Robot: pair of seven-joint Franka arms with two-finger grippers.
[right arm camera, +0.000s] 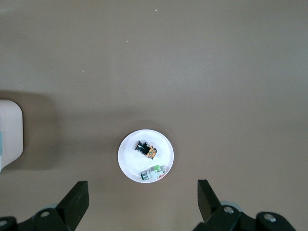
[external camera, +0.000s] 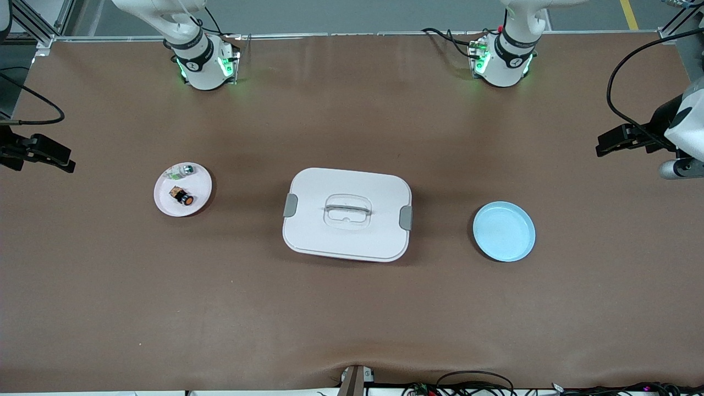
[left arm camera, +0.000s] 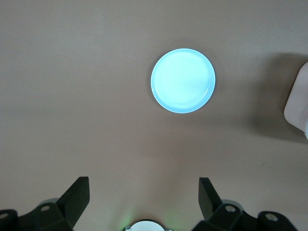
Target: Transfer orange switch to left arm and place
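Orange switch (external camera: 181, 197) lies on the pink plate (external camera: 199, 199), left of the box (external camera: 346, 213) in the frame; right gripper (right arm camera: 140, 199), fingers apart, hovers nearer to it than left gripper (left arm camera: 144, 197), also apart

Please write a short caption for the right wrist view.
Open right end effector high above pink plate holding the orange switch and a green switch.
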